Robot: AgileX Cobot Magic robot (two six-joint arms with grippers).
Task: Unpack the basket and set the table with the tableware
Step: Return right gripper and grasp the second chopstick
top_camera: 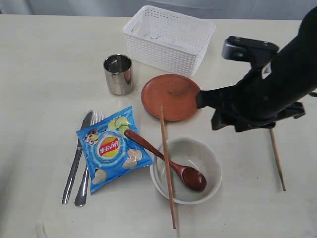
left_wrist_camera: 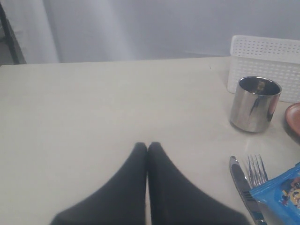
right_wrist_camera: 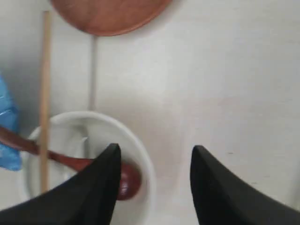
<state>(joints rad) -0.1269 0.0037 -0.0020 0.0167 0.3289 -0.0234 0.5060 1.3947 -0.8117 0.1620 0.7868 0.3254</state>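
Note:
The white basket [top_camera: 168, 39] stands at the back of the table [top_camera: 39, 59], and nothing shows inside it. In front of it are the steel cup [top_camera: 118, 74] and the reddish-brown plate [top_camera: 171, 96]. The knife [top_camera: 75, 158] and fork [top_camera: 87, 163] lie side by side at the left. The off-white bowl [top_camera: 198, 157] holds the dark spoon [top_camera: 166, 159], and one chopstick [top_camera: 167, 166] lies across its rim. A second chopstick [top_camera: 277, 158] lies on the table at the right. My right gripper [right_wrist_camera: 154, 150] hangs open and empty over the table beside the bowl [right_wrist_camera: 140, 140]. My left gripper [left_wrist_camera: 147, 145] is shut on nothing, left of the cup [left_wrist_camera: 255, 104].
A blue chip bag [top_camera: 113, 148] lies between the cutlery and the bowl, under the spoon's handle. My black right arm [top_camera: 262, 94] reaches in from the right, over the plate's right edge.

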